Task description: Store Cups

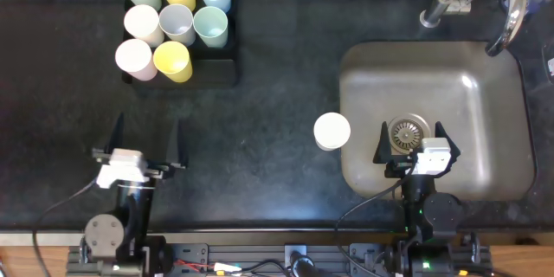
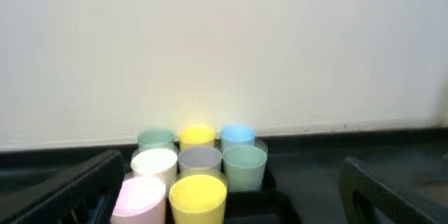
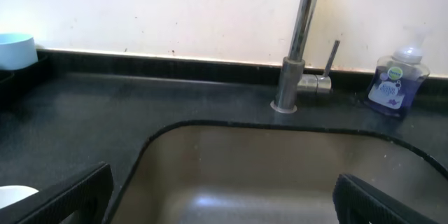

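The lone white cup [image 1: 331, 131] sat on the counter [image 1: 277, 95] just left of the right end effector [image 1: 411, 136], which hung released at the sink [image 1: 485, 69]. The left end effector [image 1: 149, 128] was released too, with the cup tray [image 1: 218, 69] ahead of it. The cup looked like light, rigid, slick plastic, best pinched across its wall.

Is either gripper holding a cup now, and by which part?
Nothing is held: left gripper and right gripper are both open and empty; the white cup beside the sink stands alone.
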Robot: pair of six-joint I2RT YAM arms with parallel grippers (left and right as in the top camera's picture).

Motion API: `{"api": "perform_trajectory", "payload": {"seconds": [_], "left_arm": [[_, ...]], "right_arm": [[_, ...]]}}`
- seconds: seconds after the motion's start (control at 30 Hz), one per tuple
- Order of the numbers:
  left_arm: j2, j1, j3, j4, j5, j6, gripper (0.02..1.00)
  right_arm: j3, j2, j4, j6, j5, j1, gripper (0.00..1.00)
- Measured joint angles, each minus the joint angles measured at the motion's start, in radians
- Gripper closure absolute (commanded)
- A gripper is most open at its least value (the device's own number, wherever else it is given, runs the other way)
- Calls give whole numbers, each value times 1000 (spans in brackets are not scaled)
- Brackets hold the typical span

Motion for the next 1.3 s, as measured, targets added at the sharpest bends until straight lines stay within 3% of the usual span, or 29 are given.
{"api": "perform_trajectory", "payload": {"seconds": [0.23, 1.3], "left_arm": [[-2, 0, -32, -250, 2, 85, 18], [-6, 0, -32, -253, 1, 103, 20]], "right_arm": [[0, 0, 0, 0, 0, 0, 5], [0, 0, 0, 0, 0, 0, 1]]}}
